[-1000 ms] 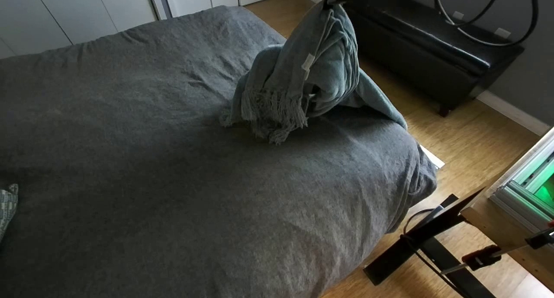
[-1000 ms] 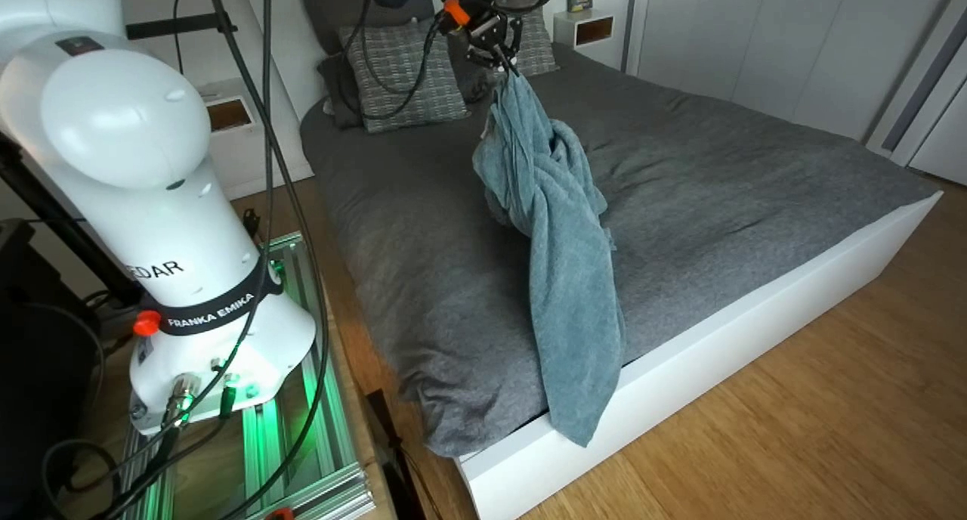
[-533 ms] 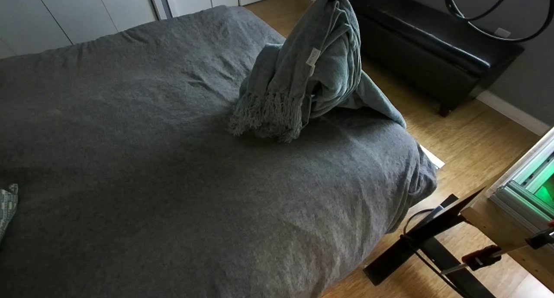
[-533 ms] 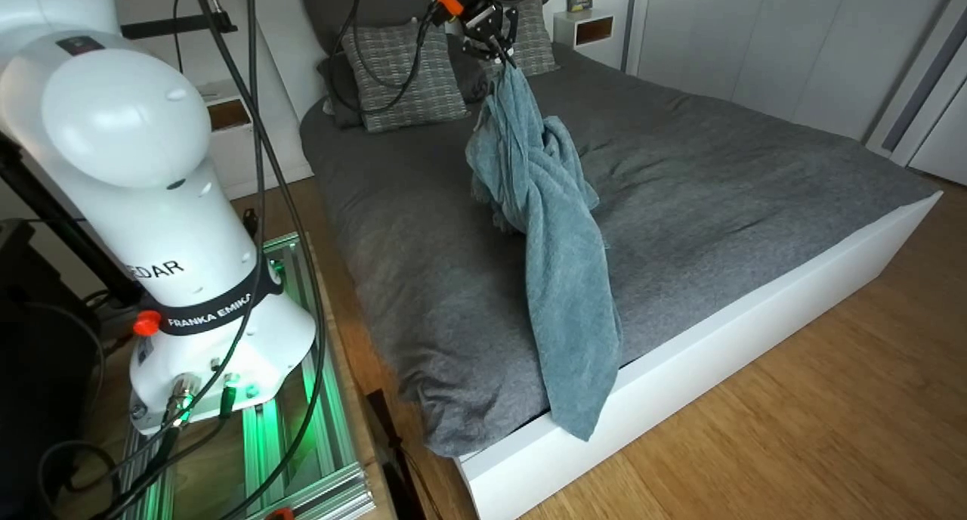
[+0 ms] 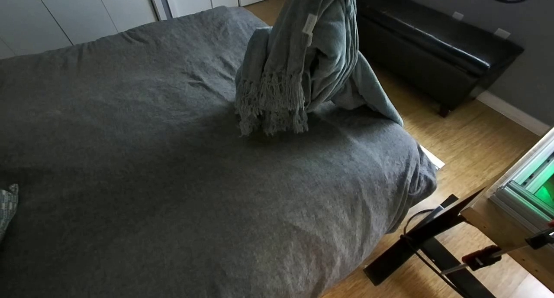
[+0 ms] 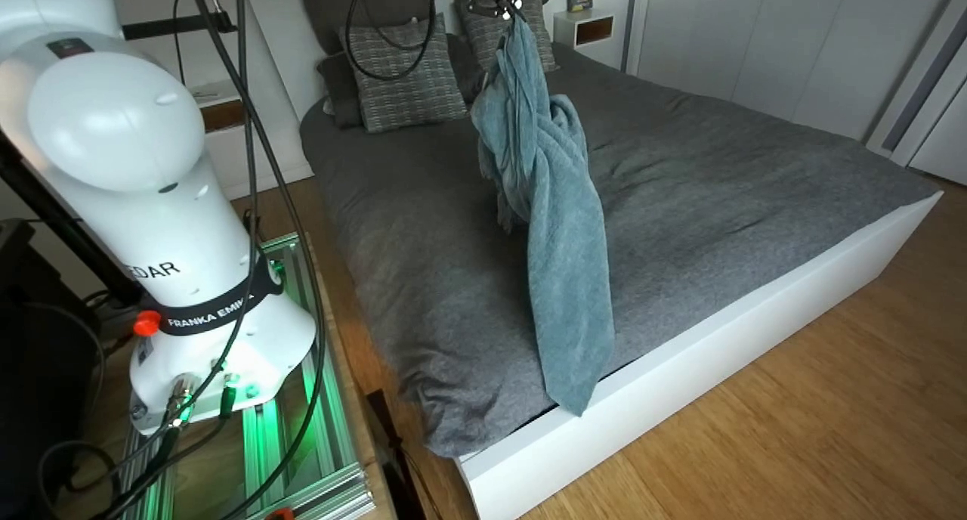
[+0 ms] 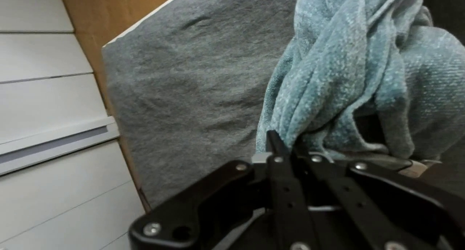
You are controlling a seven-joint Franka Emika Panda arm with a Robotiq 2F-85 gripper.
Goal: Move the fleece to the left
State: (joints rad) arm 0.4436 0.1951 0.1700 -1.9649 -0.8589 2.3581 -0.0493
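Observation:
The fleece is a blue-grey blanket with a fringe and a white tag. It shows in both exterior views [image 5: 298, 59] [image 6: 570, 263] and in the wrist view [image 7: 334, 72]. My gripper [image 6: 515, 15] is shut on a bunched top part of it, and the fleece hangs down from the fingers. The fingertips [image 7: 288, 144] pinch the folds in the wrist view. The fringe hangs close over the bed; I cannot tell whether it touches. A long tail lies across the bed's edge onto the white bed frame [image 6: 702, 338]. In an exterior view the gripper is above the top edge.
The bed has a dark grey cover [image 5: 151, 168]. Patterned pillows [image 6: 408, 74] lie at its head. A black bench [image 5: 433, 46] stands beyond the foot of the bed. The arm's base [image 6: 219, 338] stands on a metal-framed table beside the bed. Black cables [image 6: 261, 127] hang near the arm.
My gripper has moved up and lifted the fleece with it. The gripper has left the top of an exterior view. The tail's end has slid a little up the bed frame.

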